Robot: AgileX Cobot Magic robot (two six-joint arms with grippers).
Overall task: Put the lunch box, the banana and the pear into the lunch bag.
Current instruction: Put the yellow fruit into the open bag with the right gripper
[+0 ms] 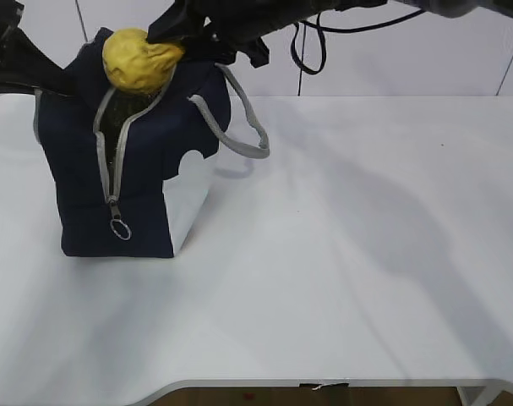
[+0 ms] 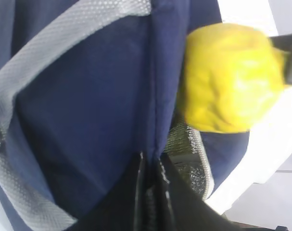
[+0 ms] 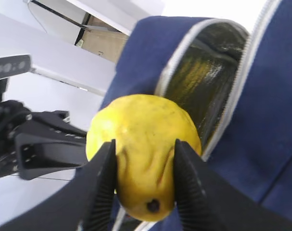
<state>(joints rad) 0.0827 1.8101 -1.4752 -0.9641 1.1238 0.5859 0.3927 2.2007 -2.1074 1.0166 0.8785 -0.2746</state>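
The left hand (image 1: 36, 80) is plainly visible at the lunch bag's top-left corner in the exterior view, its arm cut off by the left edge. In the left wrist view its fingers (image 2: 150, 192) run off the bottom edge, pinching the bag's fabric. The pear (image 2: 232, 79) is blurred there. The right hand (image 1: 167, 38) is partly cut off by the top edge. The bag's inside (image 3: 203, 82) is dark; its contents cannot be told.
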